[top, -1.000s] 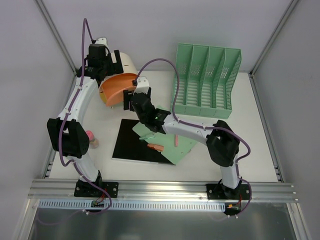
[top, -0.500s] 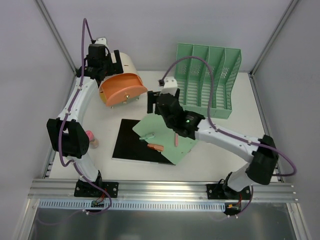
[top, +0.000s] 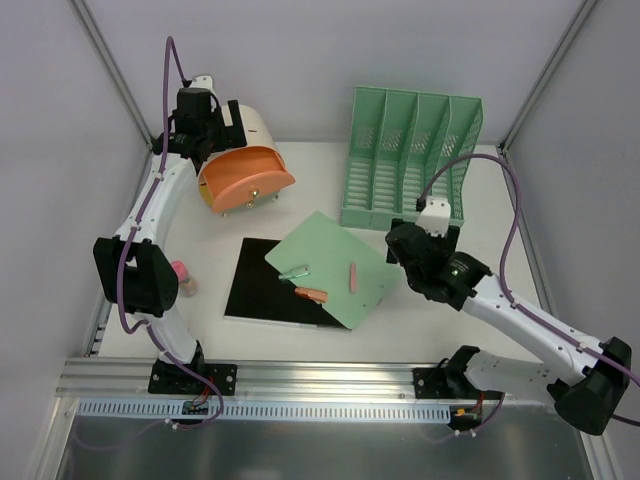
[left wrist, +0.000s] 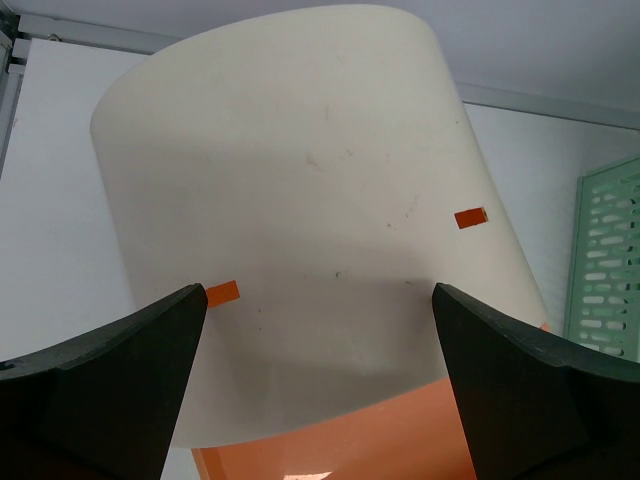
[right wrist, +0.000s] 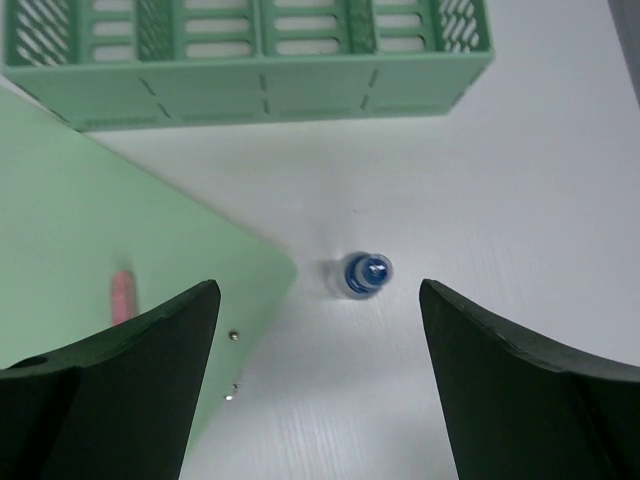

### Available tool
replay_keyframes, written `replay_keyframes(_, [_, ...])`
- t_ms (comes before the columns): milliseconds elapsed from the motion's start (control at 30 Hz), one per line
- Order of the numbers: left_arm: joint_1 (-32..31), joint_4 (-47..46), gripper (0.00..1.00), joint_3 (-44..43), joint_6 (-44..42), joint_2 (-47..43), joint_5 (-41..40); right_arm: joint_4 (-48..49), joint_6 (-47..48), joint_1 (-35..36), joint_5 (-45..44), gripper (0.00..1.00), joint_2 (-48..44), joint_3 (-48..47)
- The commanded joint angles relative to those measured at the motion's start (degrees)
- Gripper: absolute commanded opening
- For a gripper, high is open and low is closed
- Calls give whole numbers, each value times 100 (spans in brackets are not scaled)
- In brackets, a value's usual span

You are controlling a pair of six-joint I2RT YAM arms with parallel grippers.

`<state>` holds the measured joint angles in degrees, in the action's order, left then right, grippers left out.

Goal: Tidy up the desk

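Status: right gripper (right wrist: pixel 320 290) is hanging with its fingers spread wide, holding nothing. The small blue-capped piece (right wrist: pixel 365 273) is sitting almost dead between them, a touch right of centre in the right wrist view. It's standing upright on the bare surface (right wrist: pixel 520 200), cap facing the camera. So it's presenting no long axis across the fingers. My read: wrist yaw isn't mattering, and a straight drop with a slight sideways trim is looking sufficient.

The piece is standing just off the right corner of the green sheet (right wrist: pixel 90 200), apart from it. It's nearer the front edge than the green file rack (right wrist: pixel 250 100), which is occupying the far right corner. It's too small to identify, and in the top view the right arm is covering it.

The left gripper (left wrist: pixel 320 300) is sitting at the far left corner, fingers also open, facing the cream wall of the orange-fronted box (left wrist: pixel 300 180); contact isn't readable. That arm is well apart from the blue piece, so the right arm is clearly the nearer one.

Risk, as I'm judging it: the piece is small and upright, so an off-centre close could be tipping it over.
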<state>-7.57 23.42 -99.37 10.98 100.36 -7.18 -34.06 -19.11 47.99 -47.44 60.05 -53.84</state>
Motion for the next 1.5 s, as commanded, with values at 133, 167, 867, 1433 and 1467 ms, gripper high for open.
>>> replay_keyframes(133, [-51, 277, 99, 94, 0, -271, -47, -1295, -1200, -132, -758, 87, 85, 401])
replay_keyframes(167, [-51, 277, 99, 76, 9, -271, -21, -1296, -1235, -158, -749, 87, 155, 427])
replay_keyframes(867, [-51, 216, 99, 41, -8, -174, 76, 128, -1059, -615, -72, 86, 1237, 1016])
replay_keyframes(1433, [-51, 224, 99, 41, -114, -69, -38, 1173, -796, -1037, 16, 66, 1703, 1350])
replay_keyframes(1467, [-51, 216, 99, 41, -114, -60, -47, 1226, -787, -1054, 33, 64, 1720, 1368])
